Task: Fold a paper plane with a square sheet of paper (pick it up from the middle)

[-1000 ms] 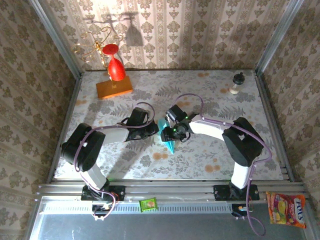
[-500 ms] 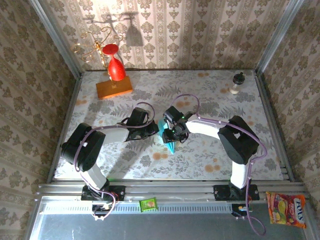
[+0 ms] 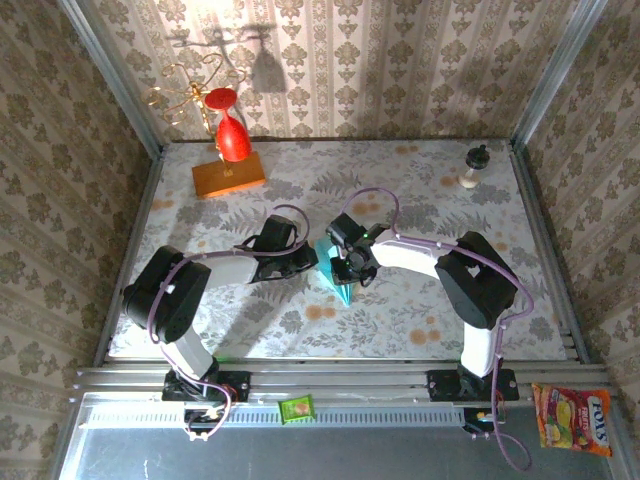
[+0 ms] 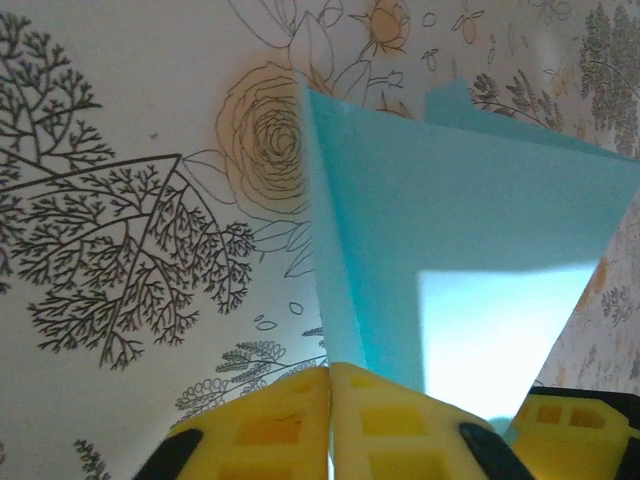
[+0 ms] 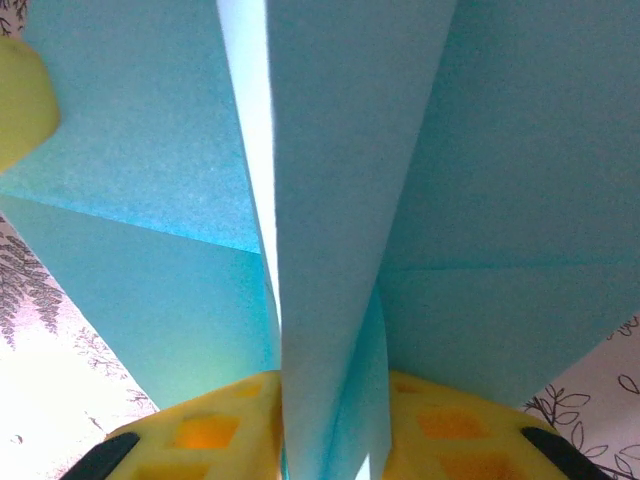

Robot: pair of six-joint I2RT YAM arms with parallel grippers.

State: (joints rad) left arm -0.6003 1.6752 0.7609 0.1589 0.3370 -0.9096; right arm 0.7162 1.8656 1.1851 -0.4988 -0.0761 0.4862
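okay, left gripper (image 4: 330, 385) pads pressed together, pinching the paper plane (image 4: 460, 200) by an edge; right gripper (image 5: 330, 410) partly open, closing around its centre fold, floral table (image 4: 120, 150) beneath.

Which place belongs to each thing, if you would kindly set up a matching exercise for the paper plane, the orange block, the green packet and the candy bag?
Things:
1 paper plane
2 orange block
3 green packet
4 candy bag

Places:
A far left of the table
B near ledge, about mid-width
C middle of the table
D near right corner, off the table

Pairs: 1-C, 2-A, 3-B, 4-D
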